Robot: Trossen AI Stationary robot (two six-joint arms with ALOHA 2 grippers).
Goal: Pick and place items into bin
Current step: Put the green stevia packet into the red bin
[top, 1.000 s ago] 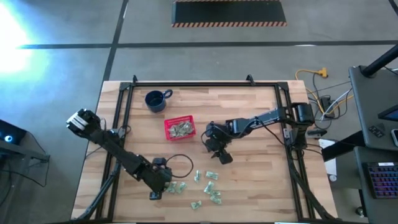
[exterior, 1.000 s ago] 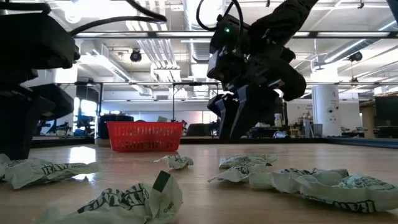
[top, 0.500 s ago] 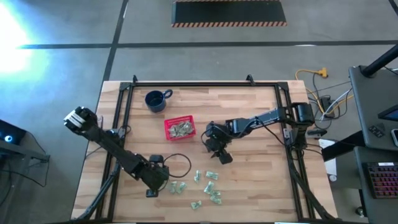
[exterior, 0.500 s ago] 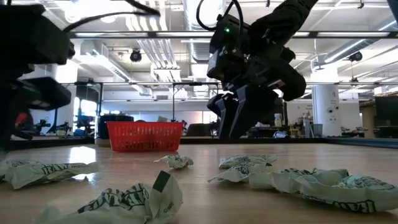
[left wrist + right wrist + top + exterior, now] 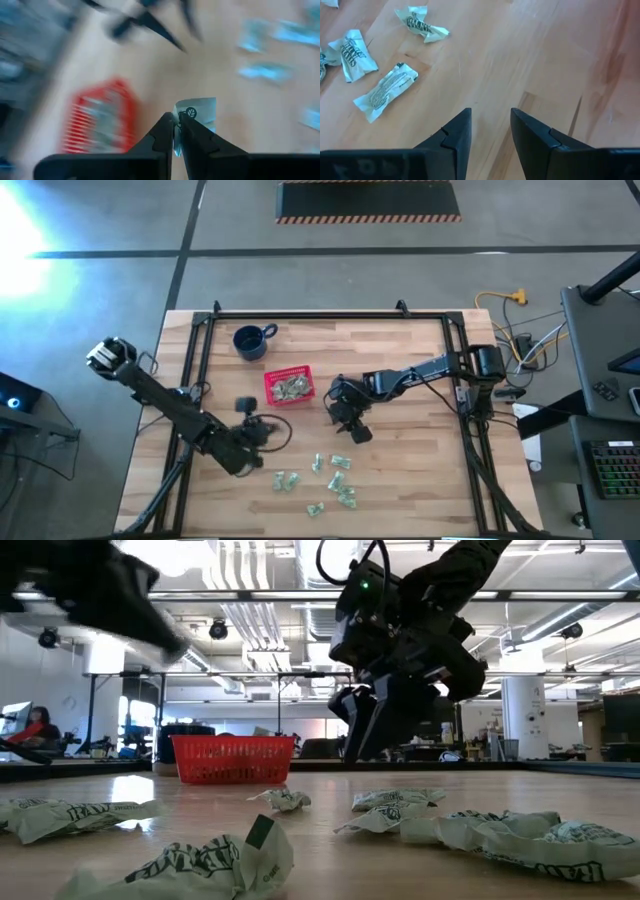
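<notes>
Near the red bin (image 5: 288,386), left gripper (image 5: 175,131) pinches a wrapped item (image 5: 197,114).

A grey concrete floor (image 5: 110,290) surrounds the wooden table (image 5: 400,480), with a striped-edged mat (image 5: 368,200) beyond it.

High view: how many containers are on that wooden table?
2. A dark blue mug stands toward the top left of the table. A red basket, holding wrapped pieces, sits near the middle, beside the mug. None seems hidden.
</notes>
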